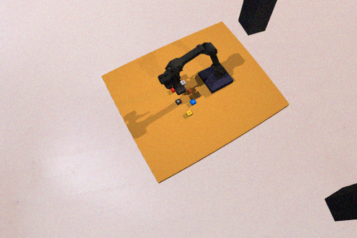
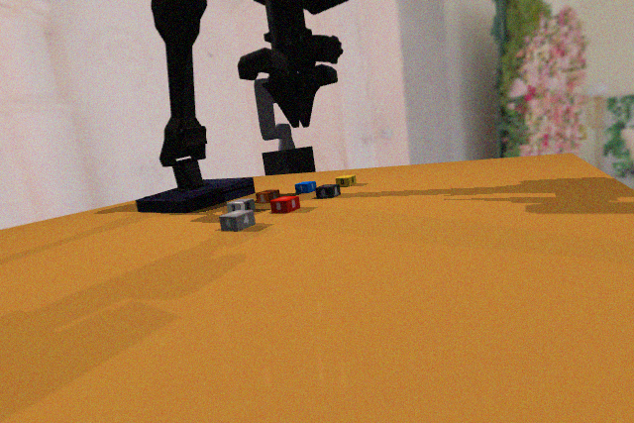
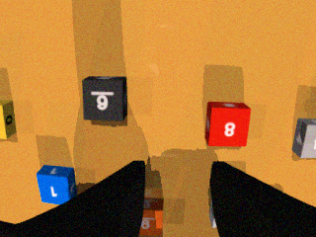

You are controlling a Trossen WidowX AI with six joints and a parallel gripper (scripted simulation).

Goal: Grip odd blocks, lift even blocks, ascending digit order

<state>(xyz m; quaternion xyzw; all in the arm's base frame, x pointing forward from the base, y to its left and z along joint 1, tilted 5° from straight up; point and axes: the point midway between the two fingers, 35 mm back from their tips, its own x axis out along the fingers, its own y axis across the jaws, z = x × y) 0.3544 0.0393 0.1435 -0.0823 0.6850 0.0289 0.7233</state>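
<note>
My gripper [image 2: 300, 126] [image 3: 178, 173] hangs high above the blocks, empty, its fingers drawn in to a narrow gap. The black block [image 1: 178, 101] [image 2: 327, 190] [image 3: 105, 106] shows an underlined 6, upside down in the wrist view. The red block [image 1: 172, 90] [image 2: 284, 204] [image 3: 227, 123] shows 8. The blue block [image 1: 192, 102] [image 2: 305, 186] [image 3: 56, 185] shows 1. The yellow block [image 1: 189, 112] [image 2: 345, 180] [image 3: 4, 125] seems to show 0. The grey block [image 2: 237, 220] [image 3: 307, 138] seems to show 4. The orange block [image 1: 189, 90] [image 2: 267, 196] [image 3: 152, 217] and white block [image 1: 183, 82] [image 2: 240, 204] have unclear digits.
The arm's dark base [image 1: 215, 78] [image 2: 194, 196] stands on the orange table [image 1: 230, 120] [image 2: 358, 305] beside the blocks. Arm shadows cross the table. The orange and white blocks are partly behind the fingers in the wrist view.
</note>
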